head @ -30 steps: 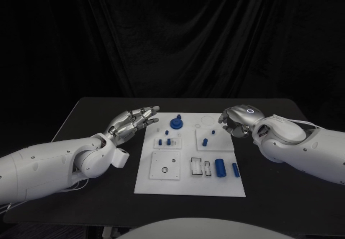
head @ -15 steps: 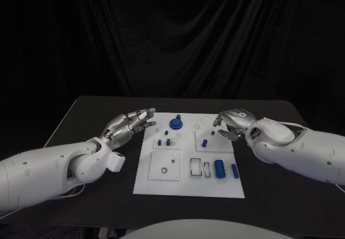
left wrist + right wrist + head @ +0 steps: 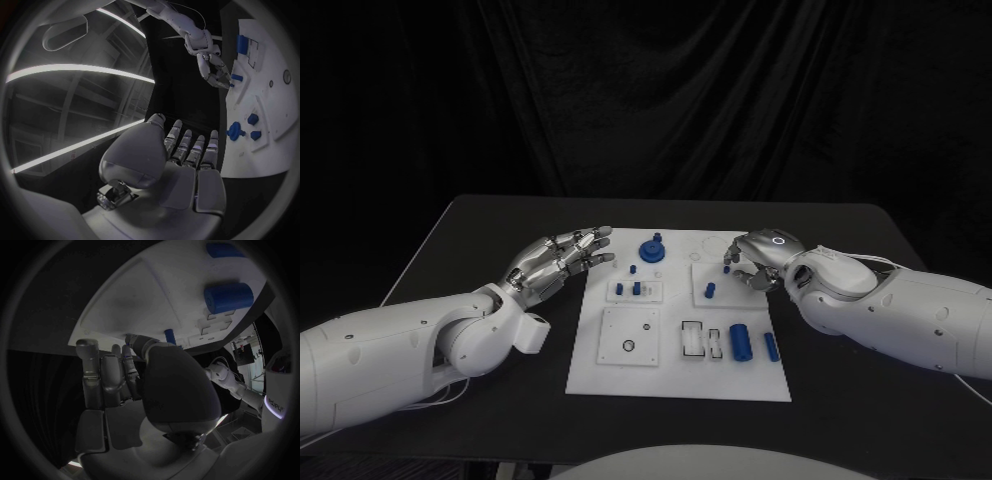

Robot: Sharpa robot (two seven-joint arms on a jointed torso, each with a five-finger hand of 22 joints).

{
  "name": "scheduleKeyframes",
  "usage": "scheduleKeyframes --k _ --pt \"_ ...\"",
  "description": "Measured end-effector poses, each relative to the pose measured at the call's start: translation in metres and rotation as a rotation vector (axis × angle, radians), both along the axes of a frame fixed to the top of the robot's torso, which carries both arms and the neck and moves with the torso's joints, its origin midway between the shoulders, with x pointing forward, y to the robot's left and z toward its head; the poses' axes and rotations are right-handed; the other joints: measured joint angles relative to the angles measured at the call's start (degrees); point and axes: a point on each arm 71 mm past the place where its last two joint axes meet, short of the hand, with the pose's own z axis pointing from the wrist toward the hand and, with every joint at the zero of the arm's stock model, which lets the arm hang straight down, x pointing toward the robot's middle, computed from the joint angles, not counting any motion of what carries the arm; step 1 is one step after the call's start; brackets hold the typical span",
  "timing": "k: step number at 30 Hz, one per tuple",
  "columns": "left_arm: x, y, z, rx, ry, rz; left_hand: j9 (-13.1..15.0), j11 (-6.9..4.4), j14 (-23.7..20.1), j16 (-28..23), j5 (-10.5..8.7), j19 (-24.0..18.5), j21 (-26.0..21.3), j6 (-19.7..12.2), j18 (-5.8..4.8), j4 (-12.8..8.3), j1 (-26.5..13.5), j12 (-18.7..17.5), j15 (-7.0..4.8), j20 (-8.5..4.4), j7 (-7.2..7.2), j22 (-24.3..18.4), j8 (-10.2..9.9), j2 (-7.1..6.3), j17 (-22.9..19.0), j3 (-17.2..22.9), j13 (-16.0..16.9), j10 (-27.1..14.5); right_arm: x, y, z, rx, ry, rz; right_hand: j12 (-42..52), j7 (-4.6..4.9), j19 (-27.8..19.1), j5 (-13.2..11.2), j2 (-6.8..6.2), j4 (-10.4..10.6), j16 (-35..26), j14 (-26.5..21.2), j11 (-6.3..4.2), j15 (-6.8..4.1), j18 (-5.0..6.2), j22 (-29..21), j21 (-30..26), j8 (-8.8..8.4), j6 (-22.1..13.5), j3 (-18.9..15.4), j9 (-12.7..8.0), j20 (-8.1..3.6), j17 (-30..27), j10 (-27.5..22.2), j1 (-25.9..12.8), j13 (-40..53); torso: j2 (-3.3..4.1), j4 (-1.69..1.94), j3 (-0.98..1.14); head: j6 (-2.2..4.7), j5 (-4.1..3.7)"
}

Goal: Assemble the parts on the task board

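Task board [image 3: 678, 372] with blue parts [image 3: 740, 340], centre of desk [image 3: 473, 225].
Left hand [image 3: 560, 256] left of board, fingers spread, released; right hand [image 3: 757, 256] over board's upper right, fingers curled, grasp cannot be told.

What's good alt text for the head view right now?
Two white robot arms reach over a black table toward a white task board holding small blue parts. The right hand has its fingers curled at a small blue peg near the board's far right; the left hand hovers, fingers apart, beside its far left.
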Motion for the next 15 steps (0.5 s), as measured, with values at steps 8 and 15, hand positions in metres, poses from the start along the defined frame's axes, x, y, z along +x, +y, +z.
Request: scheduleKeyframes --k 8,15 --pt "-0.0023 -0.0012 -0.0027 -0.007 0.009 -0.009 -0.1 0.20 0.1 0.2 0.35 0.3 0.0 -0.3 0.00 0.0 0.2 0.0 0.11 0.05 -0.30 0.2 0.0 0.24 0.0 0.0 0.0 0.2 0.0016 -0.0012 -0.0055 -0.006 0.005 -0.004 0.0 0.21 0.0 0.0 0.00 -0.3 0.0 0.0 -0.02 0.00 -0.01 0.0 0.0 0.00 -0.2 0.0 -0.1 0.00 0.0 0.0 0.0 -0.1 -0.12 -0.03 0.13 -0.23 0.22" --pt "-0.0036 -0.0031 -0.0044 -0.014 0.015 -0.018 -0.2 0.50 0.2 0.2 0.89 0.4 0.0 -0.3 0.00 -0.3 0.7 0.0 0.20 0.01 -0.30 0.1 -0.2 0.11 0.0 0.0 0.0 -0.1 0.0026 -0.0032 -0.0089 -0.011 0.007 -0.007 0.7 0.72 0.2 -0.2 0.31 -0.7 0.2 0.0 -0.30 0.00 -0.01 0.0 0.4 0.00 0.3 -0.1 0.3 -0.22 0.0 1.3 0.3 -0.3 -0.16 0.02 0.20 -0.47 0.31"
